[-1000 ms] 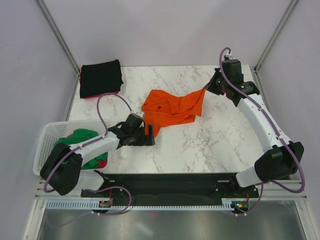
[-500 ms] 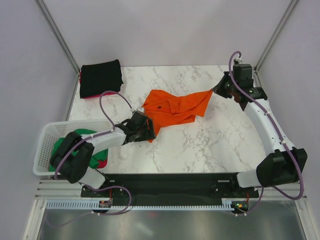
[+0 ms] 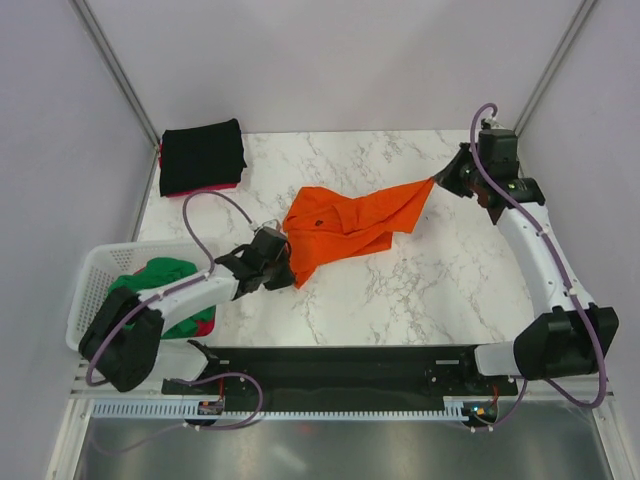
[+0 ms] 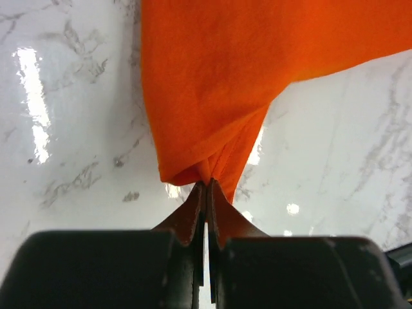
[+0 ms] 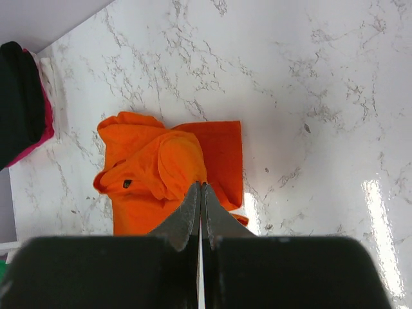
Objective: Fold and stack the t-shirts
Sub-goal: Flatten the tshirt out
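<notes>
The marble table (image 3: 430, 285) carried the orange t-shirt (image 3: 345, 222), crumpled and bunched near its middle, strung between the two arms and not yet spread flat. To the shirt's near left stood the white basket (image 3: 88, 290) with a green t-shirt (image 3: 160, 272) heaped in it. To the shirt's far left lay a folded black t-shirt (image 3: 202, 157) on top of a pink-red t-shirt (image 3: 205, 189), the start of the stack. The right gripper (image 3: 440, 180) sat at the shirt's far right tip, its jaws pressed together on a point of cloth drawn out towards it. The left gripper (image 3: 283, 262) sat at the shirt's near left end, jaws likewise clamped on a gathered bit of hem, which the left wrist view showed pinched into pleats. The step in hand looked like stretching the shirt open before folding. To do it well, the two arms should pull apart evenly and low over the table, so that the bunched middle slides out flat and does not lift and twist. Both pinches were thin, so a sharp tug might slip the cloth free; steady, gentle tension would suit better. Which corners were held could not be told, so the shirt might need regrasping at the shoulders or the hem.
</notes>
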You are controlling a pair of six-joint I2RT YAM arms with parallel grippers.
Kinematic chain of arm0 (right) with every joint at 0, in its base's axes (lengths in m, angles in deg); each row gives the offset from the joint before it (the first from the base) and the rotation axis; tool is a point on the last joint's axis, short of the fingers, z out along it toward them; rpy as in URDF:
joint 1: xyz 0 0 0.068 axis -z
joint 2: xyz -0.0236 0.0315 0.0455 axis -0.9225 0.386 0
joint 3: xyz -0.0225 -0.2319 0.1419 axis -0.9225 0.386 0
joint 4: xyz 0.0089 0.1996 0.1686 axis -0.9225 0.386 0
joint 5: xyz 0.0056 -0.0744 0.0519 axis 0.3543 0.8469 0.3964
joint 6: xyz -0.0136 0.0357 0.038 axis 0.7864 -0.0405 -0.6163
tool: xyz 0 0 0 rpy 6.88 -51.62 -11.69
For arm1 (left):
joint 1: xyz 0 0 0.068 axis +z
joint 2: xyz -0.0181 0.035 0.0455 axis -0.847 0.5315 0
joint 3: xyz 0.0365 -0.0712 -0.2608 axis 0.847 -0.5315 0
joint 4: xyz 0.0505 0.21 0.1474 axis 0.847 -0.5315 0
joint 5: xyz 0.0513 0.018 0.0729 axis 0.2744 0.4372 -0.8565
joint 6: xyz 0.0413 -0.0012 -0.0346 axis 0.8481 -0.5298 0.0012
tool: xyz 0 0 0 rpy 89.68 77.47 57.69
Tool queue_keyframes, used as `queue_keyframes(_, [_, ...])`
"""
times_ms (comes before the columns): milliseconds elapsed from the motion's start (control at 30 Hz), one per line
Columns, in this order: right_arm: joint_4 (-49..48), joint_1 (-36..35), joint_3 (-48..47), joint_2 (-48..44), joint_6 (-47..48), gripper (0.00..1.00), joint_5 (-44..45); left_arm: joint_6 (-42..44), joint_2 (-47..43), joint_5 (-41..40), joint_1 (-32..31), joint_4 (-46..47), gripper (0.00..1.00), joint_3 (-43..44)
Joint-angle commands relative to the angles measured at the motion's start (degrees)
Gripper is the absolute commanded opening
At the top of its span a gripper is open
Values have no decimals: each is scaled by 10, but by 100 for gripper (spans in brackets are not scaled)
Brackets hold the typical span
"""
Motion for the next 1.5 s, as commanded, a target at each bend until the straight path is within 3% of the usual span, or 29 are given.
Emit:
queue_keyframes(0, [-2,21,-34,-51,-16,0,-9,28,-98,-31,-4,-108,2,61])
queue_keyframes(300, [91,88,-181,-125,-38,0,-16,175,-277,-91,-4,-304,2,288])
queue_keyframes(533, [159,93,-306,-204,-64,0,107,289,-333,-132,-4,-309,2,458])
queue_keyframes(733, [180,81,-408,-259,-28,0,189,334,-367,-14,-4,-254,2,526])
queue_keyframes(933, [181,2,-440,-319,11,0,338,357,-397,114,-3,-187,2,578])
queue_keyframes(1033, [162,-27,-463,-333,33,0,364,375,-405,164,-3,-151,2,591])
queue_keyframes(1133, [153,-32,-502,-315,69,0,356,379,-397,169,-3,-135,2,590])
queue_keyframes(1267, [133,-41,-458,-275,133,0,366,370,-368,146,-3,-109,2,563])
queue_keyframes(1467, [145,-42,-436,-90,173,0,379,372,-244,-43,-3,-152,2,559])
